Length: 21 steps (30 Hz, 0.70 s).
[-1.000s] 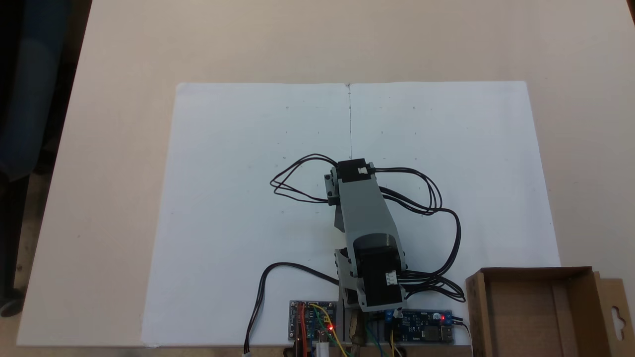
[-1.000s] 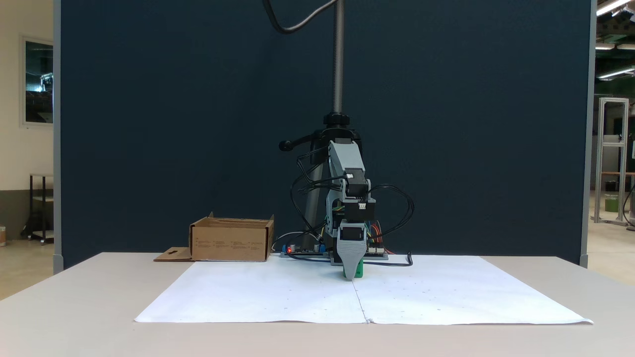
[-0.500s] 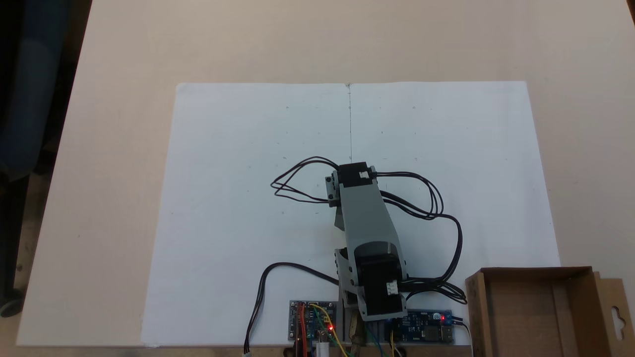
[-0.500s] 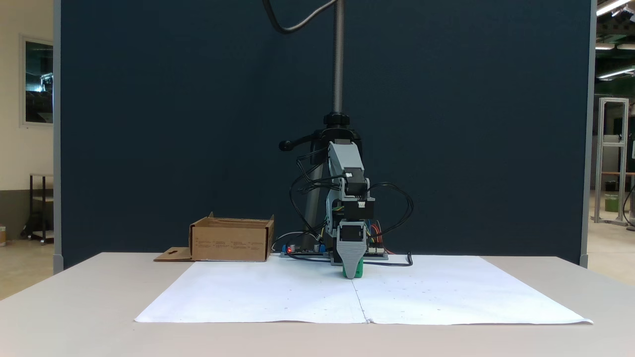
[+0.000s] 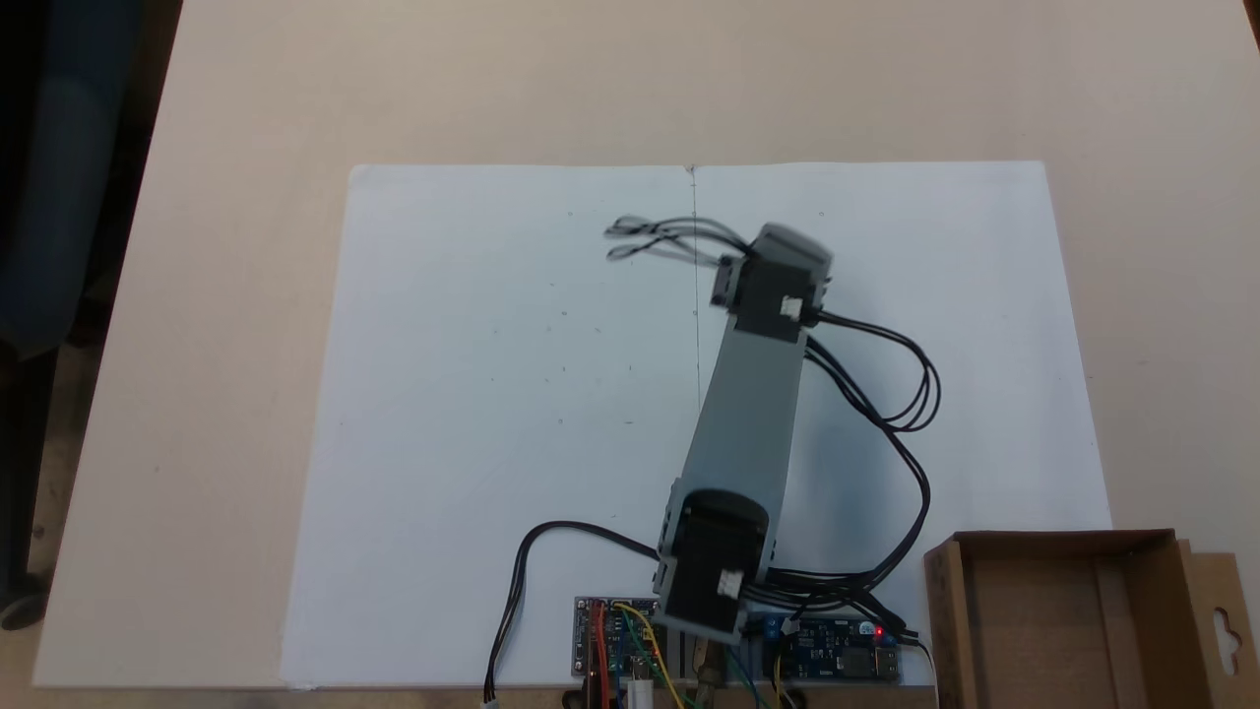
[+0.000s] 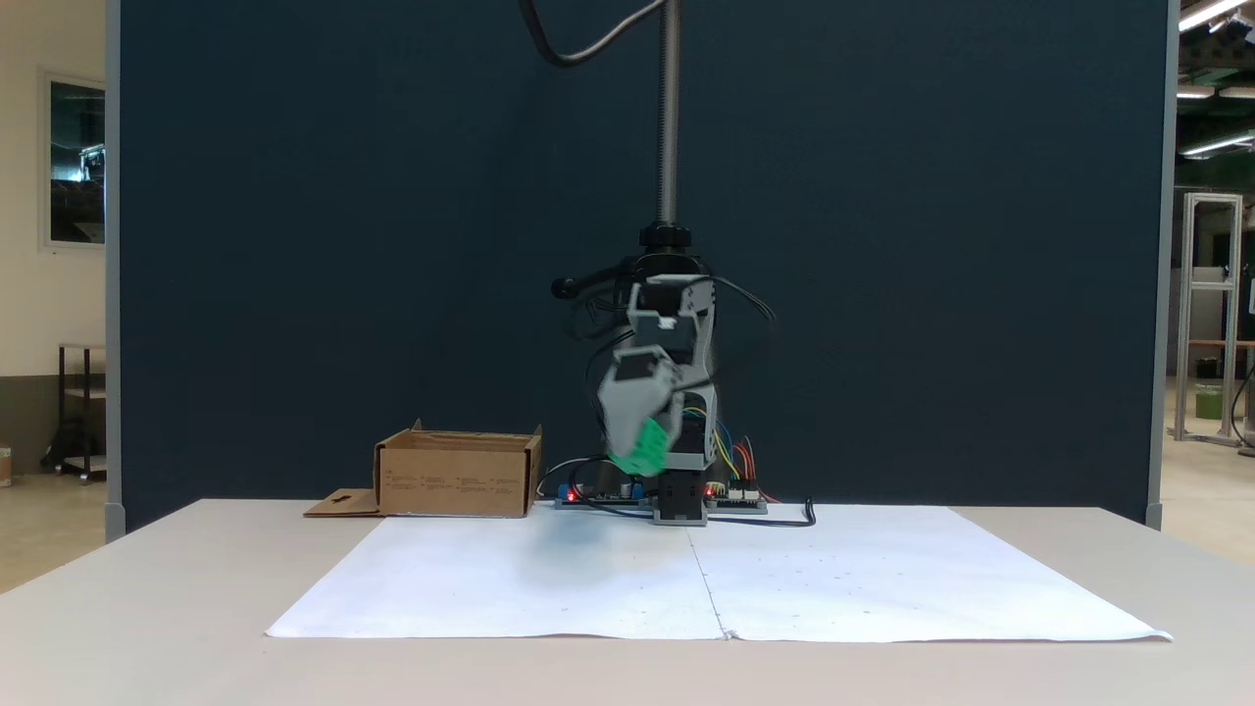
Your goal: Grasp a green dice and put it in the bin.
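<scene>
The green dice point(image 6: 646, 444) hangs in the air, well above the white paper, with my grey gripper point(image 6: 637, 455) shut on it. Both are blurred by motion. In the fixed view from above, my arm's wrist point(image 5: 773, 281) reaches over the paper right of its centre crease and covers the jaws and the dice. The bin, a brown cardboard box point(image 6: 457, 479), stands on the table left of my arm's base. From above, the bin point(image 5: 947, 620) sits at the lower right, open, with its slotted flap point(image 5: 1221, 630) lying out to the right.
A white paper sheet point(image 5: 472, 394) covers the table's middle. Circuit boards point(image 5: 620, 640) with lit red LEDs and loose black cables point(image 5: 911, 414) sit around my base. A metal stand pole point(image 6: 669, 108) rises behind the arm, before a dark blue partition.
My gripper has lifted off the paper with the green dice in it. The arm has stretched out and swung toward the bin's side, and its cables have swung along.
</scene>
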### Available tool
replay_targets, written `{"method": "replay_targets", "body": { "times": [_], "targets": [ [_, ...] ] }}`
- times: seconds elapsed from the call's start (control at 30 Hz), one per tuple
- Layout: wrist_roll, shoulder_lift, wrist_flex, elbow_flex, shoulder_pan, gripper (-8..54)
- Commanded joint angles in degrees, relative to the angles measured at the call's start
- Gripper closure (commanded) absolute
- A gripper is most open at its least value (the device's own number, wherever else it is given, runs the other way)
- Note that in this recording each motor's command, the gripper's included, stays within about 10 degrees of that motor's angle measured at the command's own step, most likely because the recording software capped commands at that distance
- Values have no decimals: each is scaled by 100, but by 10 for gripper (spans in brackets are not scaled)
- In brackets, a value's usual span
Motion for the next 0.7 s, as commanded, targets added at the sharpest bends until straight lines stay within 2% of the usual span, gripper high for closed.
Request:
{"method": "replay_targets", "body": {
  "times": [0.0, 0.27, 0.67],
  "targets": [
    [-624, -132, -220, -756, 466, 336],
    [-1248, -993, 1450, -3533, 2443, 336],
    [-1415, -1916, 2540, -5265, 5440, 336]
  ]
}}
